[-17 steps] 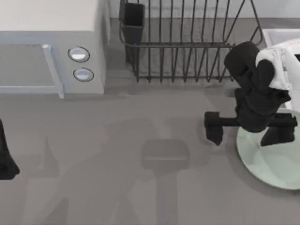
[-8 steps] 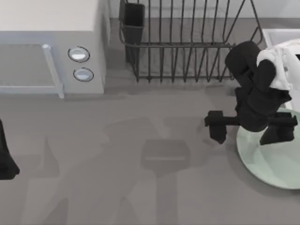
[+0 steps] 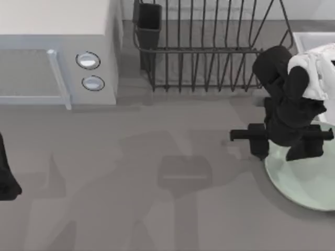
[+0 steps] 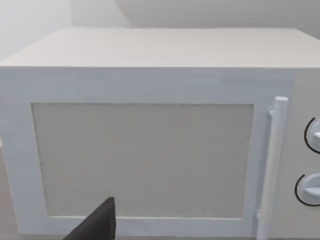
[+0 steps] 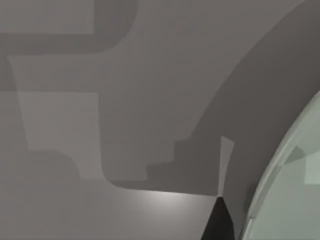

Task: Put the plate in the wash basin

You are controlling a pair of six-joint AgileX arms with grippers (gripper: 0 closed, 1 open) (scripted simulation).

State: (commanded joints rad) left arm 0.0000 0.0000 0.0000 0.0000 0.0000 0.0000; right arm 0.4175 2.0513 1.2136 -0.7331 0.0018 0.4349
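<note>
Barely begun: plate (image 3: 306,180) still flat at worktop's right edge, outside wash basin (image 3: 309,39), right gripper (image 3: 282,146) straddling its rim, not yet clamped; left gripper (image 3: 8,178) parked at left edge, finger state impossible to tell.

Right arm, black links with white wrist segment, reaches in from right edge; black two-finger right gripper (image 3: 282,142) points down, fingers (image 3: 258,144) spread apart. Left arm parked at left edge, black left gripper (image 3: 6,178) idle.
</note>
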